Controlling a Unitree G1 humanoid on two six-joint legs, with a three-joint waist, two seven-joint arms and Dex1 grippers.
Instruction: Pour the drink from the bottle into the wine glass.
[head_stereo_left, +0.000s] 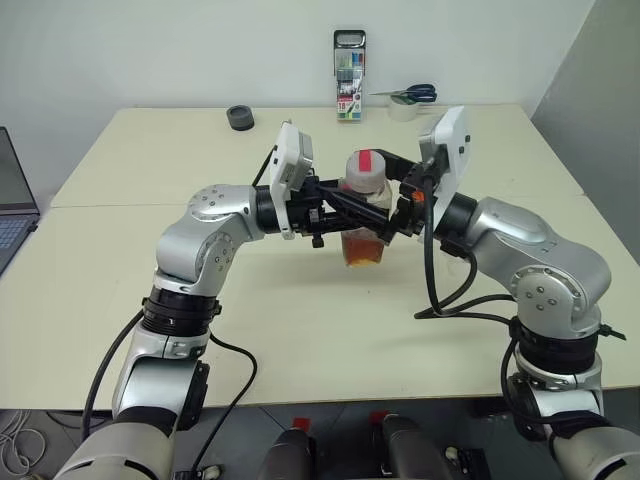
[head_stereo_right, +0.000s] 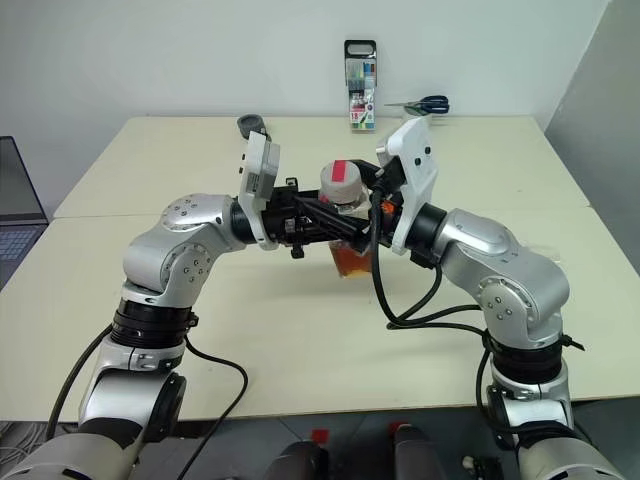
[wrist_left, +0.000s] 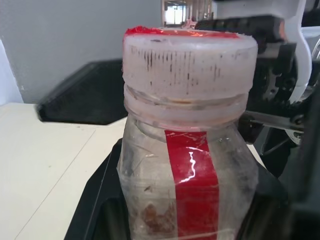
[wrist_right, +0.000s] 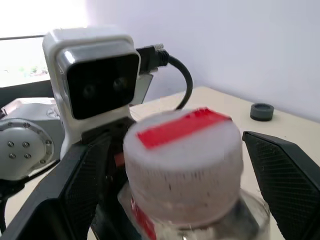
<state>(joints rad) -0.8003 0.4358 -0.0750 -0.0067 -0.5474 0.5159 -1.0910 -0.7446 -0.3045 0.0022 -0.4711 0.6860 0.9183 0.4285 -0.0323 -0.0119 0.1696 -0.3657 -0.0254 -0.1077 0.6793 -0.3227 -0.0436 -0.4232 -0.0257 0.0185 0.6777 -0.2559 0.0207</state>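
Note:
The bottle (head_stereo_left: 365, 200) is a clear plastic one with a whitish cap (wrist_right: 182, 150) that has a red strip across its top. It hangs above the table's middle. The amber drink (head_stereo_left: 364, 250) sits in its lower part. My left gripper (head_stereo_left: 350, 215) comes in from the left and is shut on the bottle's body, its black fingers (wrist_left: 100, 210) hugging the sides. My right gripper (wrist_right: 185, 185) reaches in from the right and stands open, one finger on each side of the cap, with a gap showing. The wine glass is out of view.
At the table's far edge lie a small dark ring (head_stereo_left: 240, 117), a standing pack of markers (head_stereo_left: 349, 75) and scissors (head_stereo_left: 412, 95) on a white roll. A laptop (head_stereo_left: 12, 200) pokes in at the left. A seam (head_stereo_left: 120, 205) runs across the tabletop.

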